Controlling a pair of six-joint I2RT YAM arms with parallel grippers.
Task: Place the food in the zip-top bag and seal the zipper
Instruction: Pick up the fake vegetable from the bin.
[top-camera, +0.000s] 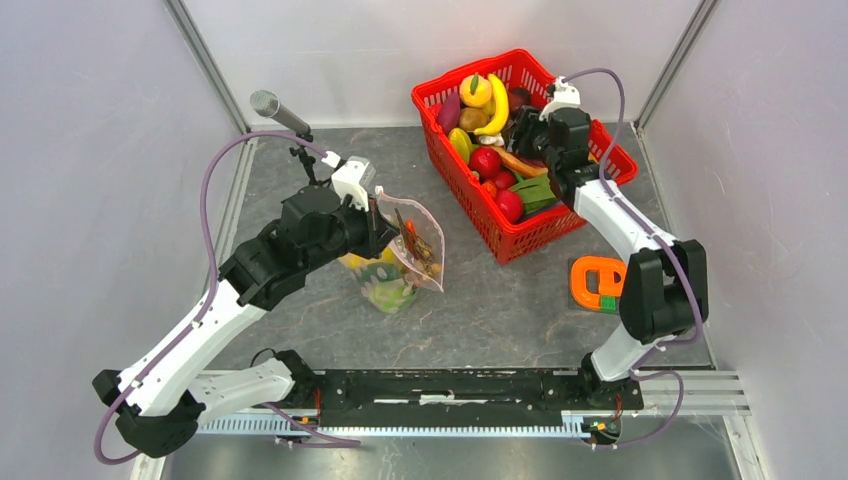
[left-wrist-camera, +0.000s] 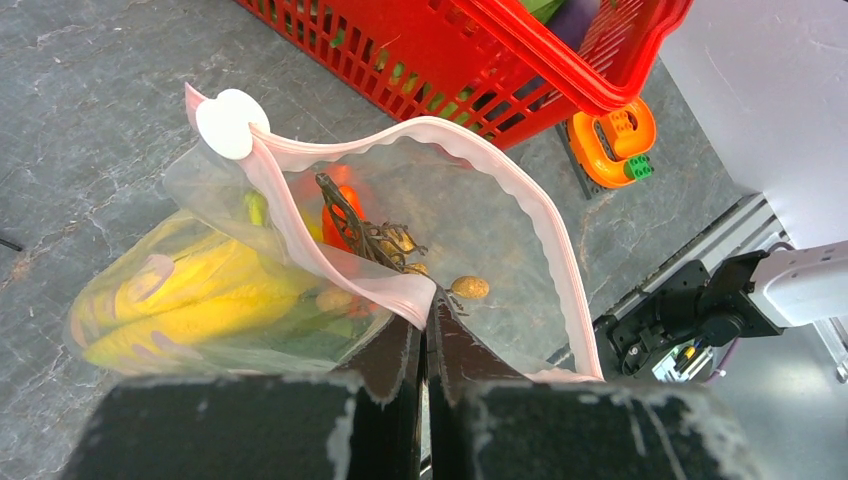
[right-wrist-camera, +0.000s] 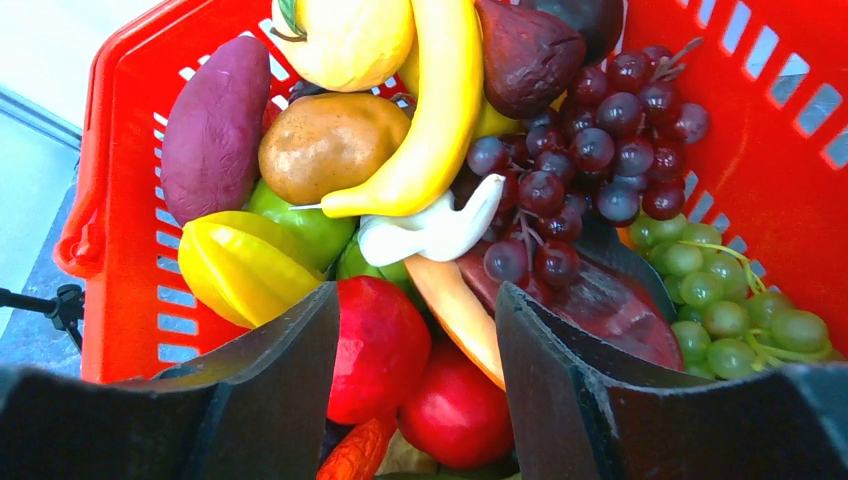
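— Left wrist view: your left gripper (left-wrist-camera: 425, 310) is pinched tight on the near lip of the clear, dot-printed plastic zip-top bag (left-wrist-camera: 480, 230), holding its mouth agape over the grey tabletop (left-wrist-camera: 90, 120).
— Contents?
— Yellow toy banana bunch (left-wrist-camera: 190, 300) and an orange toy carrot (left-wrist-camera: 345, 215) lie inside. Something green sits beneath; can't name it. Pale pink zipper strip (left-wrist-camera: 440, 128) is unjoined, both sides apart.
— And your right arm?
— Right gripper (right-wrist-camera: 415, 295) is spread wide and empty, poised over a glossy red round fruit (right-wrist-camera: 375, 345) in the red plastic mesh basket (right-wrist-camera: 110, 130). Contact: cannot tell.
— Progress?
— Partway, I'd judge. Some food is bagged; plenty sits in the basket. You have more loading, then the whole seal left to do.
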